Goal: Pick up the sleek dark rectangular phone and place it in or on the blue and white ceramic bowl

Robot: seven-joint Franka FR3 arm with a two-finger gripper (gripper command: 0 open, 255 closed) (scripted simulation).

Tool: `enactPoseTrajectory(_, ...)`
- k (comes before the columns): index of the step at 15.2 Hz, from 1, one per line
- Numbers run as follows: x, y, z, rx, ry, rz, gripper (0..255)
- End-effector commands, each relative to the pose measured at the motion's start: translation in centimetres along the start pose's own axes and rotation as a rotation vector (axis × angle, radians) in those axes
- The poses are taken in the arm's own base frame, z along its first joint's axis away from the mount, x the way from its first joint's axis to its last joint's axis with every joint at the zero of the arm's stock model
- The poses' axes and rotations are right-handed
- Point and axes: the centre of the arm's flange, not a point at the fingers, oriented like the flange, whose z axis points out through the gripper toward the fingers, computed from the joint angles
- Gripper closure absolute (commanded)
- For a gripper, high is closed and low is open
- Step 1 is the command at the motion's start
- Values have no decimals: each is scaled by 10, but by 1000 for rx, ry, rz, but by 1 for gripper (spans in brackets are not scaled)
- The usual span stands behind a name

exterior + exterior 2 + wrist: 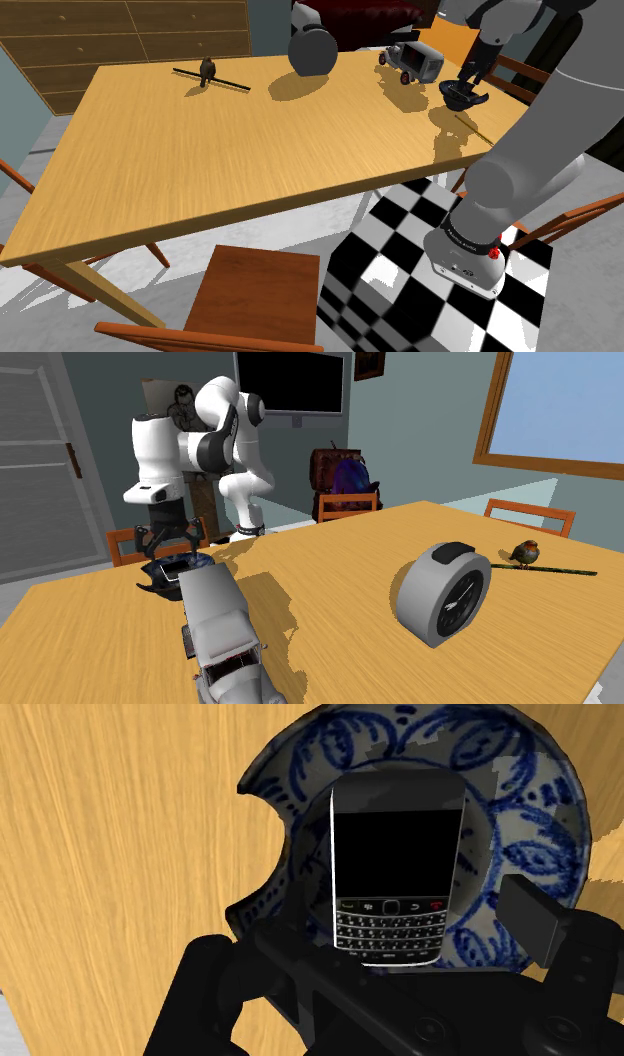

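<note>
1. Tool (372,932). All black, two-fingered. Released: fingers (528,916) stood apart, one on each side of the phone's keypad end, touching neither edge. Hung directly over the bowl.

2. Phone (398,869). Dark, rectangular, blank screen above a small keypad. Lay face up in the bowl's hollow, keypad end towards the tool, gripped by nothing. Whether it lay flat or leaned on the bowl's wall could not be told.

3. Bowl (520,804). White inside with blue floral scrolls, dark outside; one notch in the rim. Stood on the bench near the edge on the arm's side.

4. Bench (250,150). Light wood-grain top, bare around the bowl on the tool's side.

5. Toy truck (222,632). Grey, just beside the bowl, not touching it.

6. Clock (443,592). Grey, round, upright, well apart from the bowl.

7. Bird (525,552). Small, perched on a thin rod, at the bench's far end.

Handling note. The placing looked done, and the step in hand was judged to be the withdrawal. Doing it well called for keeping the fingers spread and rising straight up until they were above the rim, with no sideways drift before that. A fingertip catching the phone's lower edge or the rim could tip the phone out or shove the bowl against the truck. Any swing away was best made over the bare bench, not towards the truck.
</note>
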Motion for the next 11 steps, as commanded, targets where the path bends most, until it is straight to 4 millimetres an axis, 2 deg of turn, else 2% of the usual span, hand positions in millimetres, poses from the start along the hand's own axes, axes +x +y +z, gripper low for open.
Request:
enactPoseTrajectory(1,0,-1,-21,0,0,0,0)
enactPoseTrajectory(3,0,-1,-45,0,0,0,0)
enactPoseTrajectory(11,0,-1,-45,0,0,0,0)
